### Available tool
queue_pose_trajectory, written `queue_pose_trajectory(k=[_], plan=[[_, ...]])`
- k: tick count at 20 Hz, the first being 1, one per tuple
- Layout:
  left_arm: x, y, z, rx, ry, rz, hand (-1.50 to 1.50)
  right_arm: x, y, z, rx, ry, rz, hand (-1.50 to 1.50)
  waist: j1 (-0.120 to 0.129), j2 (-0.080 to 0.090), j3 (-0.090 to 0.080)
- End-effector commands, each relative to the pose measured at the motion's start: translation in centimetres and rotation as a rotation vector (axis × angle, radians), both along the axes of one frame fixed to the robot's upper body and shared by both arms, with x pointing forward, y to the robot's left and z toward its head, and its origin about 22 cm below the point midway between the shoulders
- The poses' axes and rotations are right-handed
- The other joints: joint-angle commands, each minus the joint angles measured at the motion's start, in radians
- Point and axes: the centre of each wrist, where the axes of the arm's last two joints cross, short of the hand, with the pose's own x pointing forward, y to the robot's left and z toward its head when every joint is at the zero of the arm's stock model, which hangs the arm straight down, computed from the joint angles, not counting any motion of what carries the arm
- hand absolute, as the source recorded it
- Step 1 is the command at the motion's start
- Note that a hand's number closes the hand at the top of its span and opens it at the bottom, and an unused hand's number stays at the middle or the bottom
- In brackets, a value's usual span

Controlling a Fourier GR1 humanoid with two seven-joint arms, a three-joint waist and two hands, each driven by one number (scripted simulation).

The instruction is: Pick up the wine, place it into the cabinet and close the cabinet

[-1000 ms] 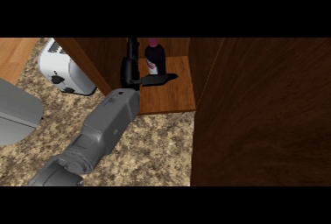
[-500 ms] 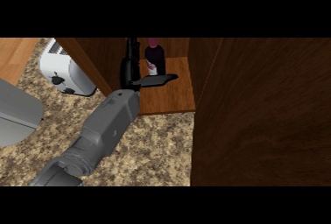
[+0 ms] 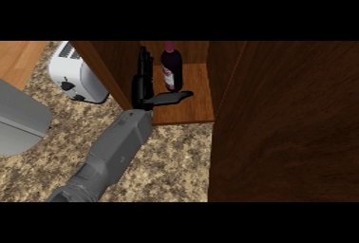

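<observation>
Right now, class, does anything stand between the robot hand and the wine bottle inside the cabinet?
Nothing visible does. The open left robot hand is directly beside the wine bottle, on its left; the bottle stands upright on the cabinet shelf.

The wine bottle (image 3: 171, 66) stands on the cabinet shelf (image 3: 195, 102), about midway between its left and right sides. The left hand (image 3: 145, 81) is inside the cabinet, just left of the bottle, between it and the cabinet's left wall (image 3: 105, 61). Its thumb lies on the near side of the bottle's base. The cabinet door (image 3: 288, 128) stands to the right of the shelf. The toaster (image 3: 73, 76) sits on the counter (image 3: 175, 156), left of the cabinet.
</observation>
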Motion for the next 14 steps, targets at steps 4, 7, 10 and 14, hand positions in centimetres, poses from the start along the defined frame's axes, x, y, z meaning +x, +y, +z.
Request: queue_pose_trajectory(k=[4,7,10,14], plan=[[-5.3,-2.9,-1.9,-0.009,0.036,-0.03,-1.5,-2.1,0.0,1.8,0.0,-0.027,-0.037,-1.5,0.032,-0.004,-0.001],[-8.2,-4.5,-2.0,-0.004,0.025,-0.034,-1.5,-2.5,-0.4,-0.1,0.006,-0.005,-0.063,-1.5,0.045,-0.004,0.0],[-10.2,-5.7,-0.8,-0.011,0.013,-0.056,-1.5,-2.9,-2.4,0.9,-0.003,-0.035,-0.078,-1.5,0.066,-0.01,0.001],[-13.3,-5.1,-1.8,-0.023,-0.025,-0.071,-1.5,-2.4,-1.3,1.0,-0.008,-0.02,-0.068,-1.5,0.064,-0.003,0.0]])
